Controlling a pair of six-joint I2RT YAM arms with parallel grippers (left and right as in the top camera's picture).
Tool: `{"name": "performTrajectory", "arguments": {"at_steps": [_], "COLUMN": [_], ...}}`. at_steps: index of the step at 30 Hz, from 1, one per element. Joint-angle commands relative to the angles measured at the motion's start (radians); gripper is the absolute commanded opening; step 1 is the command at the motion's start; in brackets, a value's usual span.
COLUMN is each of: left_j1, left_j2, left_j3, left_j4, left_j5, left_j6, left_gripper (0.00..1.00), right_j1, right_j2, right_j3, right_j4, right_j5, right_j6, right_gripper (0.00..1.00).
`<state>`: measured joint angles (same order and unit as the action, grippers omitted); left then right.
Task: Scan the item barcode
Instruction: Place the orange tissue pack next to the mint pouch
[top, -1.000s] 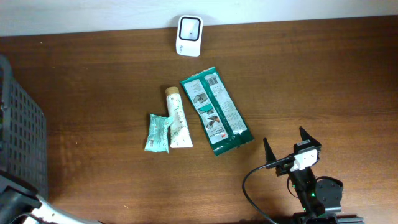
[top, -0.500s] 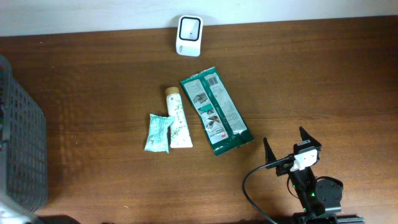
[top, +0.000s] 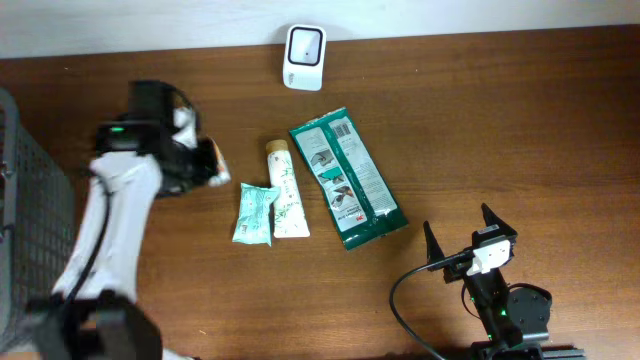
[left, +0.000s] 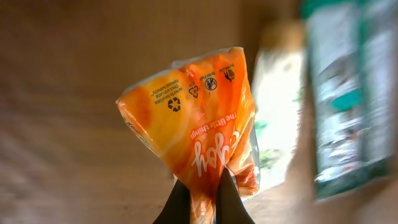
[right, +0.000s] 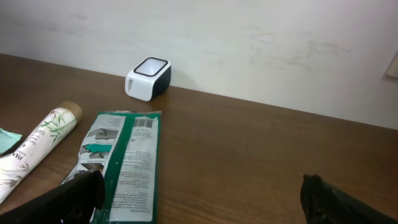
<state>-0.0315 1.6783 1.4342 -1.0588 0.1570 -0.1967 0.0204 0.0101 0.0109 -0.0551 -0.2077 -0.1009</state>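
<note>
My left gripper (left: 204, 199) is shut on the lower end of an orange snack packet (left: 199, 118), whose printed back faces the wrist camera. In the overhead view the left gripper (top: 203, 160) hangs over the table left of the laid-out items. The white scanner (top: 304, 44) stands at the table's far edge, well up and to the right of that gripper. My right gripper (top: 458, 225) rests open near the front right, nothing between its fingers (right: 81, 190). The scanner (right: 148, 78) also shows far off in the right wrist view.
A green packet (top: 347, 177) with a barcode, a white tube (top: 285, 190) and a small teal sachet (top: 253, 213) lie mid-table. A dark mesh basket (top: 35, 230) fills the left edge. A black cable (top: 400, 300) loops by the right arm.
The left arm has swung in from the lower left corner and now holds the orange packet left of the tube. The right arm has not moved.
</note>
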Motion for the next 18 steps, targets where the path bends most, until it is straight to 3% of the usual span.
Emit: {"name": "performTrajectory", "arguments": {"at_steps": [1, 4, 10, 18], "left_j1": [-0.076, -0.098, -0.127, -0.162], "left_j2": [0.105, 0.175, 0.232, 0.233], "left_j3": [-0.071, -0.114, -0.196, -0.212], "left_j4": [0.008, 0.063, 0.215, 0.247], "left_j5": [-0.122, -0.245, -0.244, 0.064], "left_j6": [0.039, 0.044, 0.233, 0.281], "left_gripper": [0.00, 0.00, 0.00, 0.00], "right_j1": [0.007, 0.007, 0.007, 0.007], "right_j2": [-0.006, -0.006, -0.006, -0.006], "right_j3": [-0.005, -0.005, -0.005, -0.005], "right_j4": [-0.005, -0.005, -0.005, -0.005], "right_j5": [-0.009, -0.008, -0.009, -0.009], "right_j6": [0.007, 0.008, 0.008, 0.007], "right_gripper": [0.98, 0.98, 0.99, 0.98]}}
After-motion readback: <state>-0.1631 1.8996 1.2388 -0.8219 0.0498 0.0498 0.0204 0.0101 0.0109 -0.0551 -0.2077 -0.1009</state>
